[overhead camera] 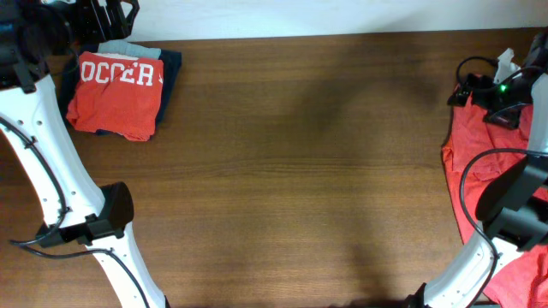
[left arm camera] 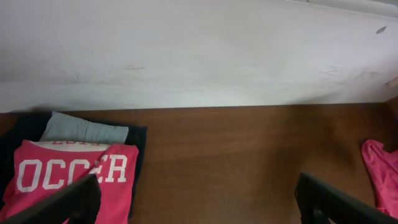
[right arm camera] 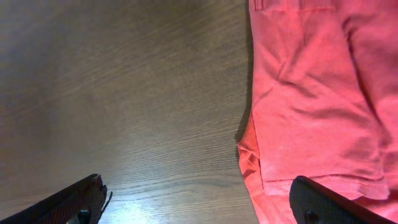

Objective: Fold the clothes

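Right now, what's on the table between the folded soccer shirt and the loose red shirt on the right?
Nothing: in the overhead view, only bare wooden table runs from the folded shirt to the loose shirt.

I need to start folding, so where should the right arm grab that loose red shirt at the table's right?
Probably the edge of the loose red shirt facing the bare table, coming from the table's middle. That edge looks raised, casting a shadow, so the open right gripper could slip a finger under.
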